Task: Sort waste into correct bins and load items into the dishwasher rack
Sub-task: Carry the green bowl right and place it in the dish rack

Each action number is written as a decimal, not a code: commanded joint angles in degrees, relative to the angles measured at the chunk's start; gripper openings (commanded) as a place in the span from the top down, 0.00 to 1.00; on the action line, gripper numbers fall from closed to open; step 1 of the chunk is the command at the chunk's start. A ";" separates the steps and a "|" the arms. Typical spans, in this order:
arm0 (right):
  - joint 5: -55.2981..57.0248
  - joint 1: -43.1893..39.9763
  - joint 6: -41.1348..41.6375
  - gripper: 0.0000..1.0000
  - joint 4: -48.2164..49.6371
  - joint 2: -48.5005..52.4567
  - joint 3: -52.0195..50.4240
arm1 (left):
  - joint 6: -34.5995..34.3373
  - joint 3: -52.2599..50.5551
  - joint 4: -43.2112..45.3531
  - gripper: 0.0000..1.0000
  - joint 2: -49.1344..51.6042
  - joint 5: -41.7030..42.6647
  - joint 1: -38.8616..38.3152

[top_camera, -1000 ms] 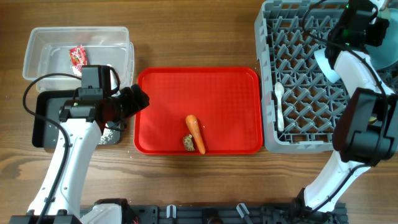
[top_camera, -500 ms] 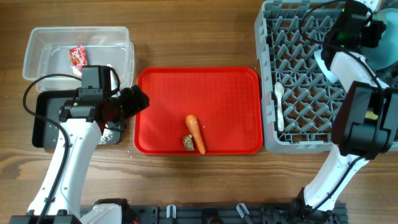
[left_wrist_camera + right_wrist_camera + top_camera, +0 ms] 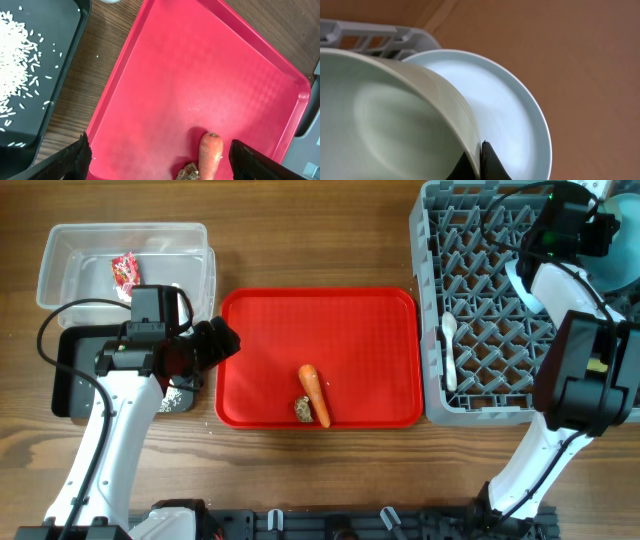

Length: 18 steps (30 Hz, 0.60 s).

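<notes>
Carrot (image 3: 210, 152) lies before open left claw (image 3: 159, 151) (on red tray (image 3: 190, 75)); right claw (image 3: 480, 161) pinches mint green bowl (image 3: 395, 115).

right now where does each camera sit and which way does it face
Overhead: fixed above the table, looking straight down on red tray, clear tub, black tray, dishwasher rack; left arm, right arm show.
Left wrist: over the red tray's left end, looking down at carrot and rice; open left gripper frames the bottom edge.
Right wrist: by the rack's corner, facing mint green bowl and pale blue plate; right gripper pinches the bowl's rim.
Shared: overhead and left wrist both show the carrot.
</notes>
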 commanded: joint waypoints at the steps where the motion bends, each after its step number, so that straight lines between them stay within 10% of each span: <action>1: -1.90 0.00 0.94 0.96 -2.38 2.80 0.22 | 0.24 0.15 -0.04 0.11 0.35 0.11 0.26; 13: 0.17 7.15 1.53 0.82 -4.98 2.80 0.22 | 0.24 0.15 -0.02 0.11 0.35 0.09 0.26; 18: 1.14 9.07 1.97 0.48 -8.66 2.80 0.22 | 0.24 0.15 -0.02 0.10 0.35 0.11 0.26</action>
